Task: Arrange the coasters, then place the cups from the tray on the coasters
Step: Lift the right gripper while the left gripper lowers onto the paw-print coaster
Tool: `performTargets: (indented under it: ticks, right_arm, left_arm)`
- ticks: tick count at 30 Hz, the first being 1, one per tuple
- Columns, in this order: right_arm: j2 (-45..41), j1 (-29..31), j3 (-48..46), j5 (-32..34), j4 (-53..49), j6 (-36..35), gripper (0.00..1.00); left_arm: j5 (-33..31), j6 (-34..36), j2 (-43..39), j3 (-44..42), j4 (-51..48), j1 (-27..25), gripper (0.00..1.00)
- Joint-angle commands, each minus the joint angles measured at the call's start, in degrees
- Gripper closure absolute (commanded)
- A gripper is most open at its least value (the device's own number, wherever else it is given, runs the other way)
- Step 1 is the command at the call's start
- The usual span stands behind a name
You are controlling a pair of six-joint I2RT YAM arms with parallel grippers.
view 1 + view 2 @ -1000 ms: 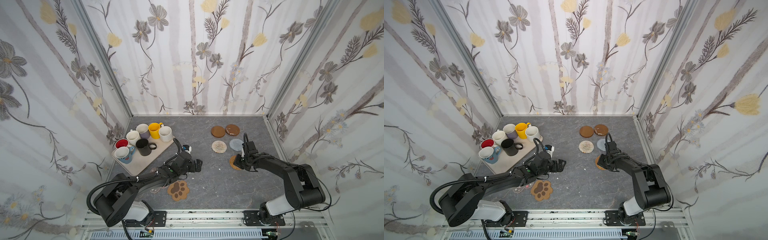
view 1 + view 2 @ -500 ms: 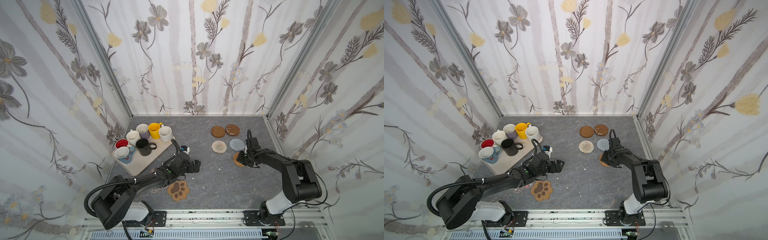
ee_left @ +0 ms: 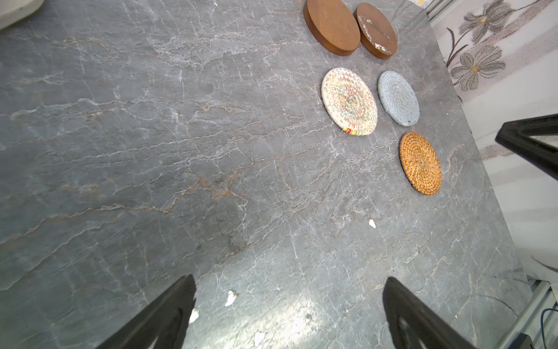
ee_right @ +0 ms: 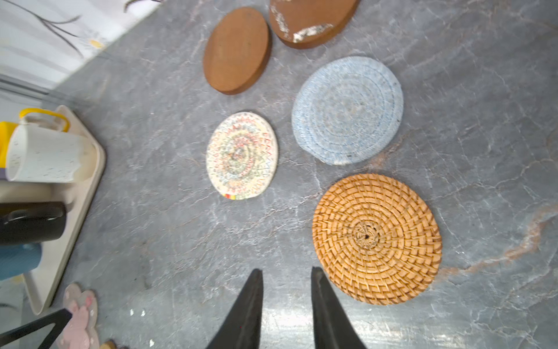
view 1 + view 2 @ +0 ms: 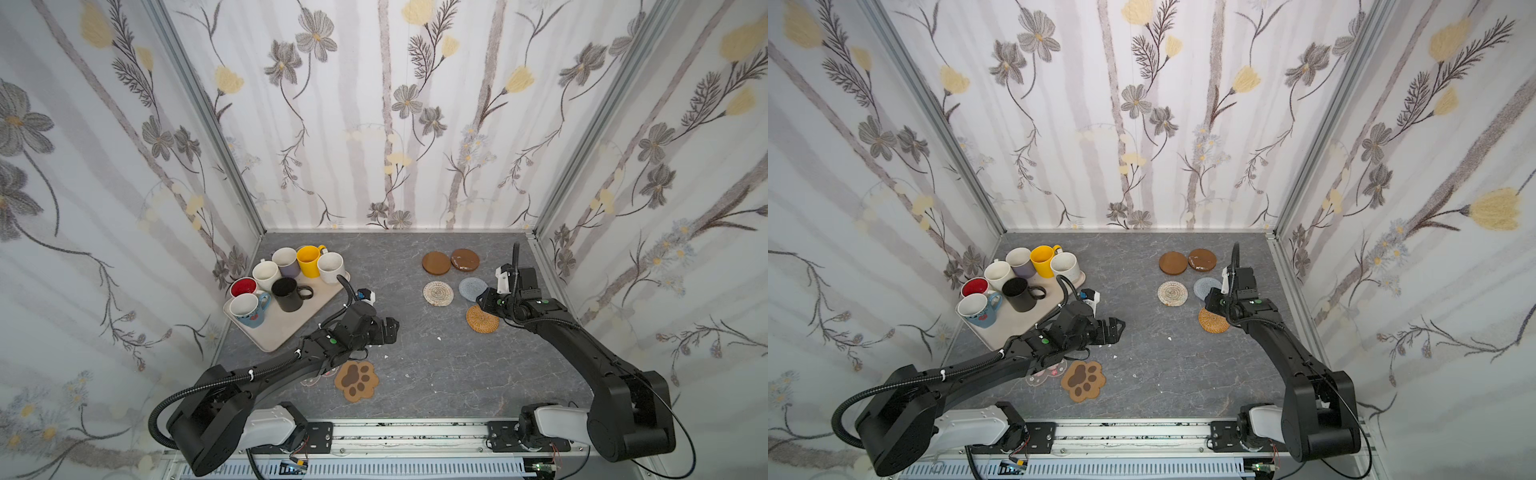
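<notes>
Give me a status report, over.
Left tool open, empty. Right tool slightly open, empty, beside tan round rattan coaster. All seven ceramic mugs on beige plastic tray. Nothing blocking.

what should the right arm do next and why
Probably lift the right hand clear of the rattan coaster: it lies flat beside the grey coaster, and the jaws stand parted, holding nothing. The paw coaster and the pink rabbit coaster lie apart at the front, so one of them looks like the next pick.
</notes>
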Motion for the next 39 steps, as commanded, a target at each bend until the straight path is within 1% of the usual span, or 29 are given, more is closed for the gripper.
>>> performTargets:
  ticks: [1, 3, 4, 5, 9, 10, 14, 15, 16, 20, 22, 26, 30, 39]
  right_arm:
    - [-4.7, 0.1, -1.3, -5.2, 4.3, -2.4, 0.6]
    - [-6.9, 0.1, -2.7, -6.9, 6.2, -2.2, 0.53]
    - [-7.8, 0.1, -3.4, -7.4, 6.9, -2.1, 0.48]
    - [-8.5, 0.0, -3.8, -8.1, 7.8, -2.1, 0.41]
    - [-9.2, 0.0, -8.3, -12.4, 10.9, -1.8, 0.31]
    - [-9.7, 0.0, -9.4, -13.6, 12.3, -1.2, 0.28]
    - [-13.0, 0.0, -14.3, -15.6, 18.0, 1.1, 0.16]
    - [-13.9, 0.0, -15.5, -16.0, 19.3, 1.6, 0.02]
    - [-14.6, 0.0, -16.2, -16.2, 20.0, 2.0, 0.0]
    - [-18.2, 0.0, -20.2, -17.0, 24.3, 4.8, 0.0]
    - [-20.0, 0.0, -22.3, -16.0, 25.7, 5.1, 0.0]
    - [-21.6, -0.2, -23.1, -13.5, 25.7, 4.8, 0.0]
    - [-21.8, -0.7, -23.9, -14.3, 27.9, 6.4, 0.0]
    - [-21.9, -1.3, -25.6, -15.0, 29.7, 7.4, 0.0]
  left_arm:
    - [-0.8, -2.3, -2.9, 0.8, -6.9, 0.1, 0.0]
    - [-1.6, -3.9, -4.4, 0.8, -9.8, 0.1, 0.02]
    - [-1.7, -4.7, -5.1, 0.8, -11.0, 0.1, 0.03]
    - [-1.5, -5.6, -5.6, 1.0, -12.5, 0.0, 0.04]
    - [-1.9, -9.2, -7.6, 1.1, -18.1, 0.0, 0.1]
    - [-2.1, -10.0, -8.3, 1.2, -19.6, 0.0, 0.11]
    - [-3.6, -13.3, -11.3, 1.5, -25.4, -0.3, 0.21]
    - [-3.8, -14.2, -11.9, 1.4, -26.5, -0.6, 0.24]
    - [-3.9, -14.8, -12.2, 1.3, -27.5, -0.7, 0.29]
    - [-3.3, -17.3, -11.8, 0.0, -29.8, -2.2, 0.43]
    - [-3.5, -17.9, -10.9, 0.4, -31.3, -3.1, 0.53]
    - [-4.1, -20.0, -10.5, 0.3, -33.0, -4.5, 0.72]
    - [-4.1, -21.6, -9.4, -0.3, -33.6, -6.0, 1.0]
    - [-4.5, -22.1, -6.7, -1.0, -36.6, -8.5, 1.0]
